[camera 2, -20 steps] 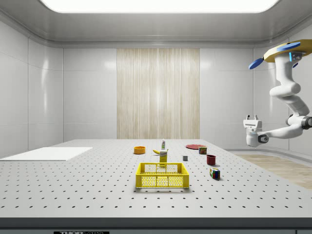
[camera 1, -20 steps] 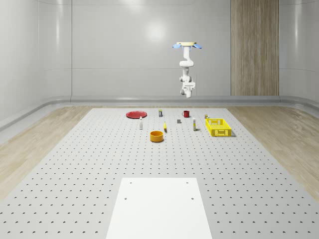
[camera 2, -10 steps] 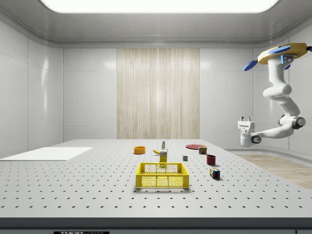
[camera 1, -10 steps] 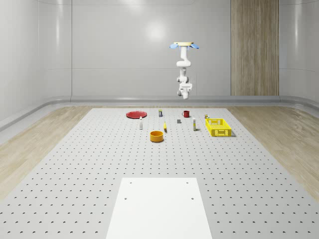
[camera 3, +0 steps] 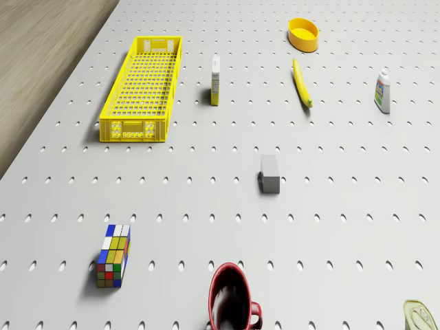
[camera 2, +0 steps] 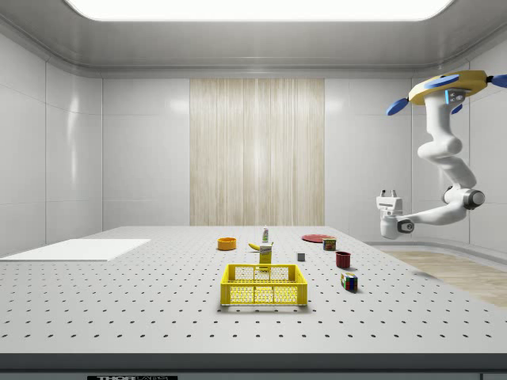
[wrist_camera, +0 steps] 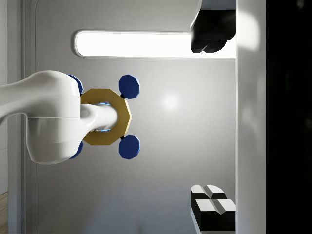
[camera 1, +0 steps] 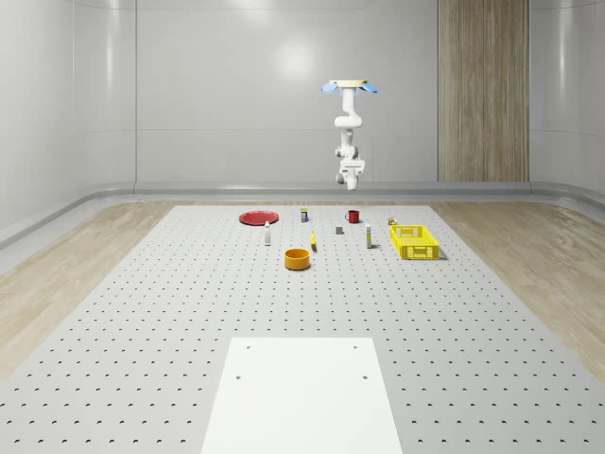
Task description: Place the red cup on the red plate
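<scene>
The red cup (camera 1: pixel 353 217) stands upright on the perforated table near its far edge, also seen as a dark red mug (camera 2: pixel 343 259) and from above (camera 3: pixel 230 302). The red plate (camera 1: pixel 257 218) lies flat to the whole-scene view's left of it, and shows low at the back (camera 2: pixel 317 237). The drone (camera 2: pixel 447 83) hovers high over the table's far edge, behind the cup. Its arm bends down and forward, and the gripper (camera 2: pixel 388 192) points upward, well above the cup and to the side view's right of it. The fingers (wrist_camera: pixel 210 207) stand wide apart with nothing between them, facing the drone body (wrist_camera: pixel 105 117).
A yellow crate (camera 3: pixel 143 86), a Rubik's cube (camera 3: pixel 113 256), a grey block (camera 3: pixel 270 173), a carton (camera 3: pixel 215 80), a banana (camera 3: pixel 301 82), an orange bowl (camera 3: pixel 303 33), a bottle (camera 3: pixel 383 91) and a can (camera 3: pixel 419 317) lie around the cup. A white sheet (camera 1: pixel 301 392) covers the table's near end.
The drone, arm and gripper have shifted toward the side view's left, nearer above the cup. The objects on the table have not moved.
</scene>
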